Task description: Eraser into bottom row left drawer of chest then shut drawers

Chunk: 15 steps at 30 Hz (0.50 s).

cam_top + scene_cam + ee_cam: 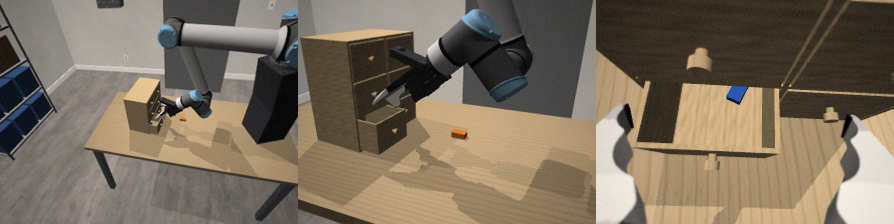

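The wooden chest [142, 103] stands upright on the table, its bottom left drawer [381, 131] pulled out; the drawer also shows in the wrist view [708, 122]. A blue eraser [737, 94] lies inside that drawer near its back, and shows as a blue speck in the top view [150, 122]. My gripper [390, 96] hovers just above the open drawer, fingers wide open with nothing between them; in the wrist view [741, 150] its fingertips sit at the left and right edges.
A small orange block [459, 134] lies on the table to the right of the chest, also seen in the top view [182, 118]. The other drawers are shut. A shelf with blue bins [17, 102] stands off the table at left.
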Each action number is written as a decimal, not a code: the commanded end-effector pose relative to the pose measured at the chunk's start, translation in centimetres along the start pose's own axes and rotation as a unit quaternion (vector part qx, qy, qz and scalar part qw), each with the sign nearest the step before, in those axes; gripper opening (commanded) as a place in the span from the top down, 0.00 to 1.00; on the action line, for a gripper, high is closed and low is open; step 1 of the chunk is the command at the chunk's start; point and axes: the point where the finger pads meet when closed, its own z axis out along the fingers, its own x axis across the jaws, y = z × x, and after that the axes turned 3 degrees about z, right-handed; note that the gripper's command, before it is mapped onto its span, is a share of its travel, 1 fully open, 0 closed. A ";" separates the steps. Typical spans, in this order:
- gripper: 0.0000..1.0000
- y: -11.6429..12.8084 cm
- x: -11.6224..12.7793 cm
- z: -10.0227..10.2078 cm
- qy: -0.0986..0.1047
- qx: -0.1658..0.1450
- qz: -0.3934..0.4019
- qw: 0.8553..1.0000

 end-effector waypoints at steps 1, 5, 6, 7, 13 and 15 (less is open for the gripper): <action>0.00 0.5 0.0 -0.5 0.000 -0.002 0.000 1.000; 0.00 0.9 0.0 -1.0 0.000 -0.002 0.000 1.000; 0.00 1.0 0.0 -1.1 0.000 -0.002 0.000 1.000; 0.00 1.1 0.0 -1.3 0.000 -0.002 0.000 1.000; 0.00 2.0 0.1 -2.5 0.000 -0.002 0.000 1.000; 0.00 2.2 0.1 -2.7 0.000 -0.002 0.000 1.000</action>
